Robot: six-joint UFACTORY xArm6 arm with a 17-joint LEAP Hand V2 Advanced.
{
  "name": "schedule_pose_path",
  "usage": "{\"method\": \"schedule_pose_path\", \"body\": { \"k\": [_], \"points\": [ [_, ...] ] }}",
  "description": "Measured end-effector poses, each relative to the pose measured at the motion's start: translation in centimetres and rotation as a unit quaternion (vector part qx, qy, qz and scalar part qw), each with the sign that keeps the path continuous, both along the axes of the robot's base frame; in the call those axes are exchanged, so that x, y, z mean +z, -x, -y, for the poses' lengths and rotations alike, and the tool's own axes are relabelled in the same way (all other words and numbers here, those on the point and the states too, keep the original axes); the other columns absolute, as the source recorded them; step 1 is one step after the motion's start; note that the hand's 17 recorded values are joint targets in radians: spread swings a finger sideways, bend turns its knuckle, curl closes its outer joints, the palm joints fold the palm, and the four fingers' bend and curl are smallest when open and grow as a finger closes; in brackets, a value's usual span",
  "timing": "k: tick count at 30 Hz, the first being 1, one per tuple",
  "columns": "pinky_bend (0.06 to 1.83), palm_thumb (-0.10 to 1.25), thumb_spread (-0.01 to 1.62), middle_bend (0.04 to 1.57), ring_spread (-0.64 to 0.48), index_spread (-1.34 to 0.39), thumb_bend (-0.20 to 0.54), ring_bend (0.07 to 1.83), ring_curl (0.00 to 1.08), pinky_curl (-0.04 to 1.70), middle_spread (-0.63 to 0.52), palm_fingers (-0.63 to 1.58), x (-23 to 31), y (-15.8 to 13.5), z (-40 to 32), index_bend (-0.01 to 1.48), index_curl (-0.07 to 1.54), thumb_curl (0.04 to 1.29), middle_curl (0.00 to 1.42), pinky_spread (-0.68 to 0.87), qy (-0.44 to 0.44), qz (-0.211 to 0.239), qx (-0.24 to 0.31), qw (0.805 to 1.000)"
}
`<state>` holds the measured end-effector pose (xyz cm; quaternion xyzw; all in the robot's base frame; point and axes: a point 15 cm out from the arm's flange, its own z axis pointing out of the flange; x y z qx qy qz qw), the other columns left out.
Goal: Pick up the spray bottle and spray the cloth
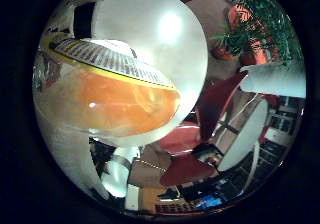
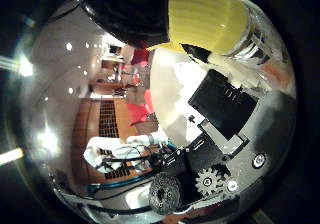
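Observation:
The spray bottle point(image 1: 110, 99) fills much of the right little finger side palm view, close against the palm. It is translucent with orange liquid inside and a ribbed white band with a yellow edge. In the right thumb side palm view a yellow part point(image 2: 205, 14) and a black part point(image 2: 125, 9) lie close to the palm. My hand point(image 2: 225, 109) shows there as black and white finger parts with gears, curled in towards the yellow part. The bottle is held up with the room behind it.
Behind the bottle is a room with red chairs point(image 1: 185, 169), white round tables point(image 1: 275, 81) and a green plant point(image 1: 250, 24). The thumb side view shows red chairs point(image 2: 140, 59) and a wooden wall far off.

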<state>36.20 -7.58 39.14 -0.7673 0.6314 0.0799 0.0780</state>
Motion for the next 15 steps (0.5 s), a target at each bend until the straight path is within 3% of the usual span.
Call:
{"method": "schedule_pose_path", "body": {
  "k": [15],
  "points": [
    [1.01,1.08,1.00,1.39,-0.17,-0.17,-0.014,1.46,0.62,1.35,-0.07,1.18,0.9,0.1,-6.9,1.21,0.70,0.66,0.60,-0.17,0.221,-0.013,0.065,0.973]
  ]
}}
